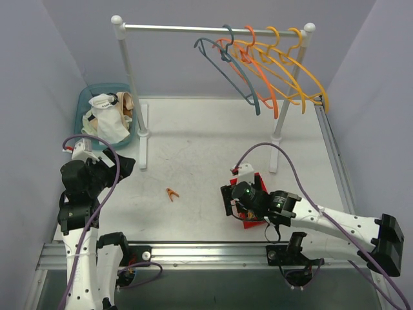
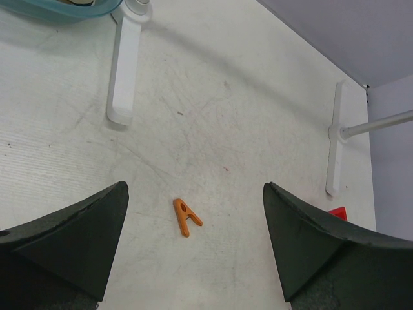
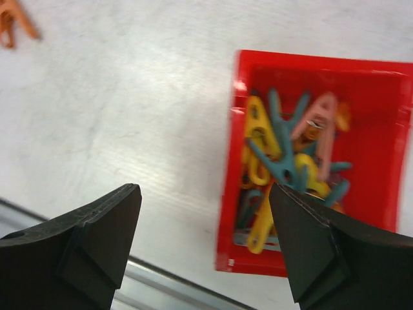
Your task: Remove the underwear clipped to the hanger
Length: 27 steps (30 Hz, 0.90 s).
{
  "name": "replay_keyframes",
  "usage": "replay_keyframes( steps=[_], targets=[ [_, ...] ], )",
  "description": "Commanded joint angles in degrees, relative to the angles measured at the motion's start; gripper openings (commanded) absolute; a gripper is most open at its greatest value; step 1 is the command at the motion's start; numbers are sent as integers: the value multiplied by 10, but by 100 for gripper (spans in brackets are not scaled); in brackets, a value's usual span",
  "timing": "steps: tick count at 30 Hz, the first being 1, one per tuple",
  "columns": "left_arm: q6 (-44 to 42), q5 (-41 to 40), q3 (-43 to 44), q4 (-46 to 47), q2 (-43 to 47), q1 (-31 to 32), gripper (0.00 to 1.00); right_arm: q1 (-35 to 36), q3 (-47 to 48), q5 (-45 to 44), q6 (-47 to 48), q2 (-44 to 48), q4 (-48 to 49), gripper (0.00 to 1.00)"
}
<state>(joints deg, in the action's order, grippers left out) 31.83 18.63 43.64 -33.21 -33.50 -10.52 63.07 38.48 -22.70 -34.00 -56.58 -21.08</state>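
Note:
Several bare hangers, blue-grey [image 1: 230, 72], orange [image 1: 263, 76] and yellow [image 1: 298, 70], hang at the right end of the white rack [image 1: 193, 29]; nothing is clipped to them. White underwear [image 1: 110, 124] lies in the teal basket [image 1: 82, 102] at the back left, with a pale piece with dark trim [image 1: 107, 101] above it. My left gripper [image 1: 124, 165] [image 2: 195, 188] is open and empty, near the rack's left foot. My right gripper [image 1: 228, 200] [image 3: 205, 188] is open and empty over the left edge of a red bin [image 3: 227, 194].
An orange clothespin [image 1: 171, 193] [image 2: 186, 217] lies on the table between the arms. The red bin [image 1: 257, 177] holds several coloured clothespins [image 3: 284, 161]. Peach-tan cloth [image 1: 131, 103] is in the basket. The rack's feet [image 2: 122, 71] [image 2: 334, 139] stand on the table.

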Motion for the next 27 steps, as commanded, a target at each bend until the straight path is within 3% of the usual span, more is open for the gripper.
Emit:
replay_keyframes(
  steps=[1, 5, 13, 20, 27],
  targets=[
    [-7, 14, 0, 20, 4, 2, 94, 17, 60, 129, 92, -66, 114, 83],
    [-4, 18, 2, 23, 5, 2, 94, 51, 162, 169, 146, -230, 123, 80],
    [-4, 19, 0, 17, 16, 2, 94, 38, 341, 223, 188, -447, 120, 72],
    [2, 25, 1, 17, 26, 1, 94, 26, 458, 247, 196, -550, 105, 70],
    [4, 30, 6, 11, 30, 2, 94, 5, 536, 193, 173, -631, 63, 59]
  ],
)
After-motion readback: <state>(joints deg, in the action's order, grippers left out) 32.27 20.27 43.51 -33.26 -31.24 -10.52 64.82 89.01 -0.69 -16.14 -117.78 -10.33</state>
